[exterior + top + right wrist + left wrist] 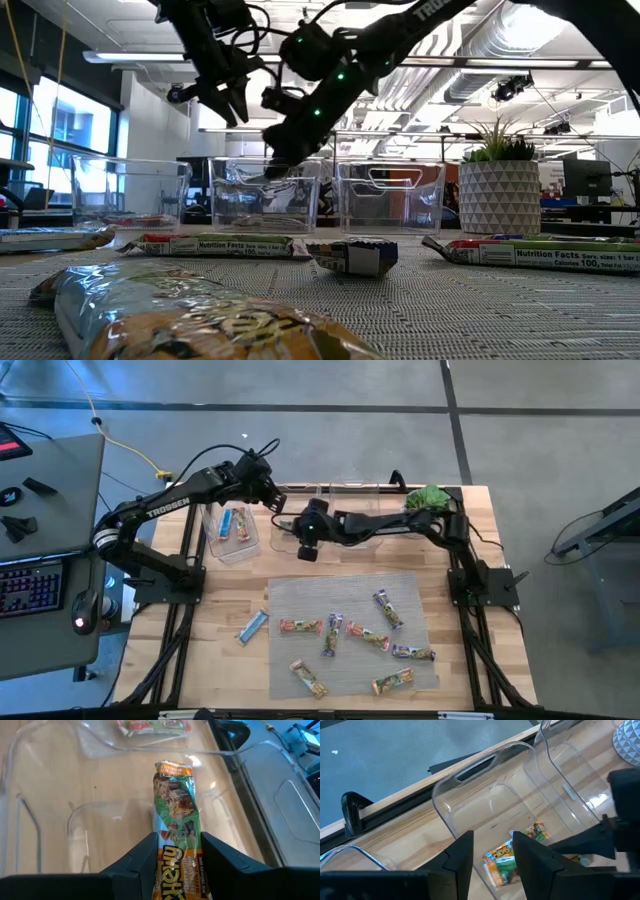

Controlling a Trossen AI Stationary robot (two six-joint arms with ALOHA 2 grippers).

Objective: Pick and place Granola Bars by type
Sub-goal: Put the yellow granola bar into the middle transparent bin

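My right gripper (176,845) is shut on a green-orange granola bar (175,800) over a clear bin (290,532) at the table's far side. My left gripper (492,850) hovers open and empty just beyond it (273,498), looking down into a clear bin (485,795) where a green-orange wrapper (502,862) shows. One blue bar lies in the leftmost bin. A red-pink bar (150,727) lies in the same bin. Several bars (350,635) lie flat on the grey mat, and one blue bar (252,626) on the wood to its left. My right gripper pinches the green-orange bar between its two fingers near one end (177,855). The bar runs on along the fingers and sticks out past their tips. It hangs clear above the bin floor, and the fingers slant down toward the bin (282,160).
Several clear bins (385,195) stand in a row along the far edge. A potted plant (428,498) in a white pot (498,195) is at their right end. The grey mat (420,595) covers the table's near middle. The two arms are close together over the bins.
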